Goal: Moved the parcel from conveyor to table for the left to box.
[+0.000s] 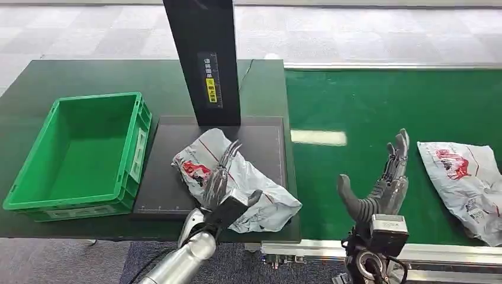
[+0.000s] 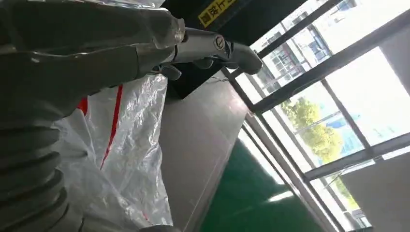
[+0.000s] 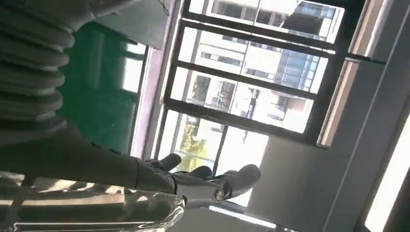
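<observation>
Right hand [image 1: 385, 183] empty, fingers spread; left hand [image 1: 220, 177] over red-printed grey parcel [image 1: 260, 195], writing unreadable

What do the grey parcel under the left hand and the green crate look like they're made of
Parcel: likely thin plastic film, a glossy poly mailer; it crinkles and catches highlights, with red print. Crate: probably rigid moulded plastic, with even green colour, ribbed walls and a slight sheen.

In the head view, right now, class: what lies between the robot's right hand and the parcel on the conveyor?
Nothing: between the right hand and the parcel the head view shows bare green conveyor belt.
</observation>
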